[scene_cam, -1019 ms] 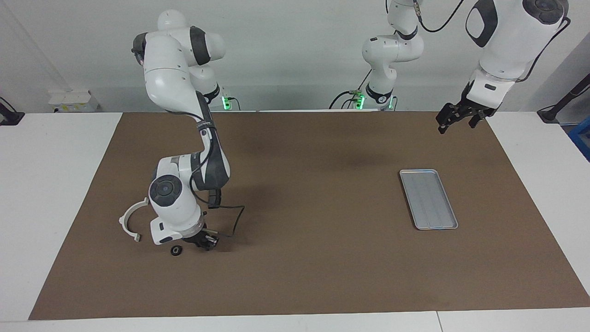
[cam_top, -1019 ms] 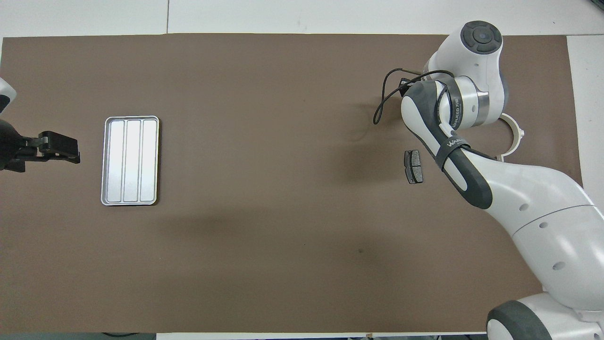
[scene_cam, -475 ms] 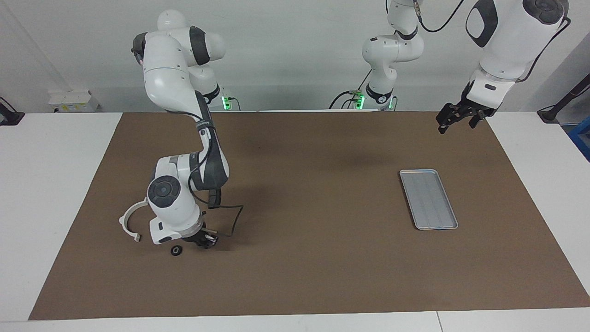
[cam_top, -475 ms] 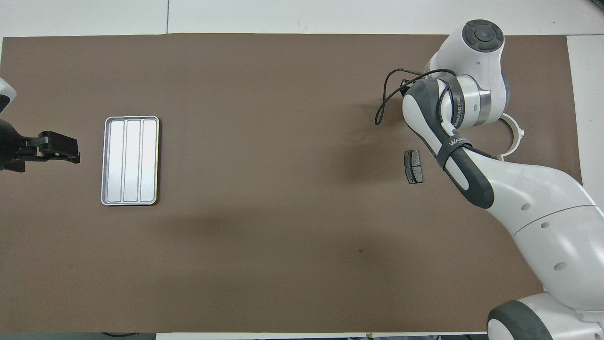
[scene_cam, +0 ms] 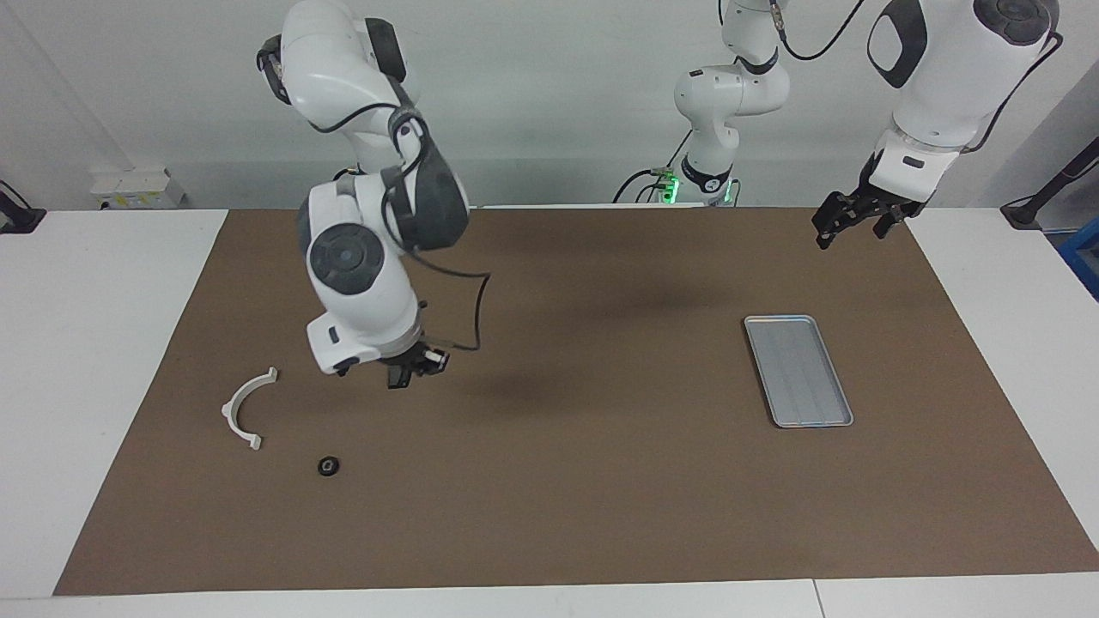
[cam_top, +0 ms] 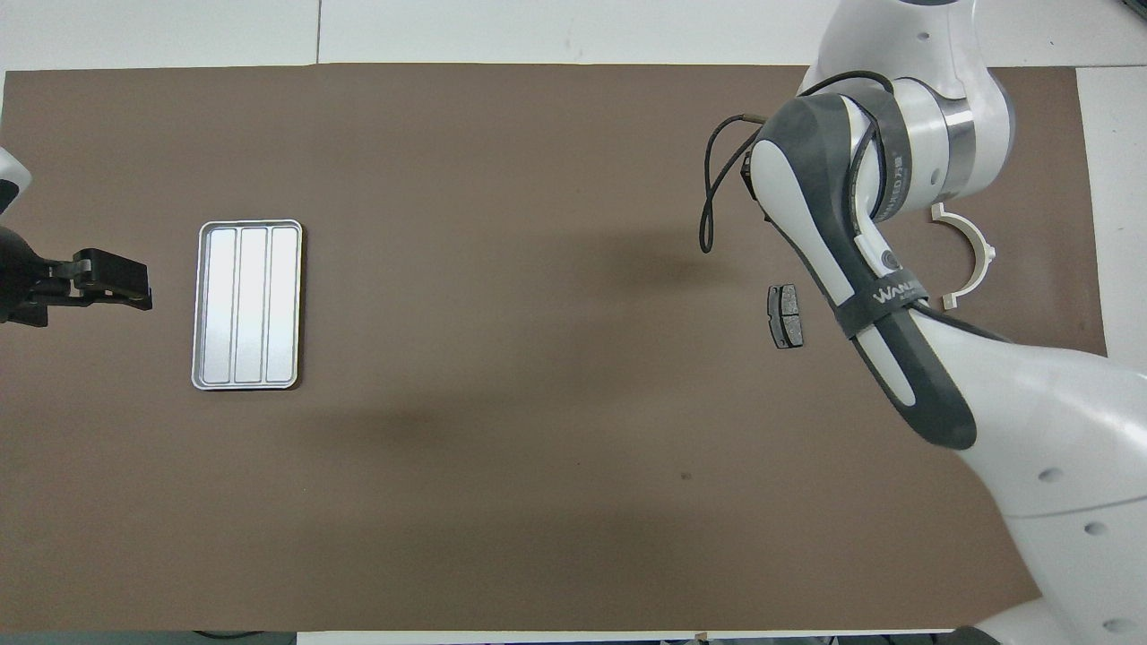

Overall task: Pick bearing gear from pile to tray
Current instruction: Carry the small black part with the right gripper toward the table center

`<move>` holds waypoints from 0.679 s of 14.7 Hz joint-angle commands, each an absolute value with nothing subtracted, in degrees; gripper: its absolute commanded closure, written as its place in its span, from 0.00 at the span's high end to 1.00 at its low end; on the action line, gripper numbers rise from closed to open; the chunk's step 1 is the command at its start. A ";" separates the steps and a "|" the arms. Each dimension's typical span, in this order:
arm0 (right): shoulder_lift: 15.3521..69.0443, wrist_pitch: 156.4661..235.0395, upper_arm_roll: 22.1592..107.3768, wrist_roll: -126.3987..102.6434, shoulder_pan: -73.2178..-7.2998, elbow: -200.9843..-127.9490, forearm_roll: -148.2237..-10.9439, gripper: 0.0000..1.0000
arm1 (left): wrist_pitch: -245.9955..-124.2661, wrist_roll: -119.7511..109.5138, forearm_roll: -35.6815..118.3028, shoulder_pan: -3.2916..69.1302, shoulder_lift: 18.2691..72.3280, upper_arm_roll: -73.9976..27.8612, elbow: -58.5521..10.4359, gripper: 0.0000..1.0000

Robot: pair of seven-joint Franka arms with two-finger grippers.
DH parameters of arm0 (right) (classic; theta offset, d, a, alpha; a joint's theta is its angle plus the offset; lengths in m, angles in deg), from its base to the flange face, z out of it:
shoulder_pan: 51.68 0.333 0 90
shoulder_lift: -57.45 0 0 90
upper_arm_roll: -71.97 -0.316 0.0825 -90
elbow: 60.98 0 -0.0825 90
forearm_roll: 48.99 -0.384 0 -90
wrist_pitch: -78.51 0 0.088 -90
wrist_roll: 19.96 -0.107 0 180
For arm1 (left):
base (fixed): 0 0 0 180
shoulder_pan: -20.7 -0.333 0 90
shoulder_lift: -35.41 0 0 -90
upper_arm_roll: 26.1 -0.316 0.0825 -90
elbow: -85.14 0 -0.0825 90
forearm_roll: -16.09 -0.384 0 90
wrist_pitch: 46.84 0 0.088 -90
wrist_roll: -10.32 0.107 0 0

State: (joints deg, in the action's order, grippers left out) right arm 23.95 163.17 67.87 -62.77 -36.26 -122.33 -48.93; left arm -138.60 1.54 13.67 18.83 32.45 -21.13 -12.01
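- Tray (scene_cam: 798, 370) holds nothing visible; flat ribbed silver metal with raised rim, at the left arm's end of the table; no delivery made, by that evidence.
- Right gripper (scene_cam: 410, 369) is up in the air over the brown mat; it grips something, but what cannot be told.
- Pile at the right arm's end: white plastic arc (scene_cam: 245, 408); small black round piece (scene_cam: 327, 466) near it; dark grey brake pad (cam_top: 785, 315).
- Left gripper (scene_cam: 848, 221) waits raised, beside the tray's end; fingers spread, empty.

Tray (scene_cam: 798, 370) well apart from pile (scene_cam: 283, 425)
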 commanded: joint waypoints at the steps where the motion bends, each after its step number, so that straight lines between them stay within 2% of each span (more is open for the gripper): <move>1: 24.23 164.45 67.84 -79.92 -28.34 -121.01 -50.75 0.00 | -137.80 1.97 14.24 18.77 31.72 -21.17 -12.24 1.00; 5: 23.09 173.67 67.84 -95.88 -19.79 -121.53 -51.37 0.00 | -137.80 1.97 14.24 18.86 31.72 -21.17 -12.24 1.00; 10: 13.26 185.97 68.54 -105.64 -13.11 -121.36 -48.04 0.00 | -137.80 1.97 14.24 18.77 31.72 -21.17 -12.24 1.00</move>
State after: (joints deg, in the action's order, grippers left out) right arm 17.57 181.73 68.00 -102.86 -14.32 -122.54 -49.62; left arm -138.59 1.54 13.67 18.83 32.45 -21.13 -12.01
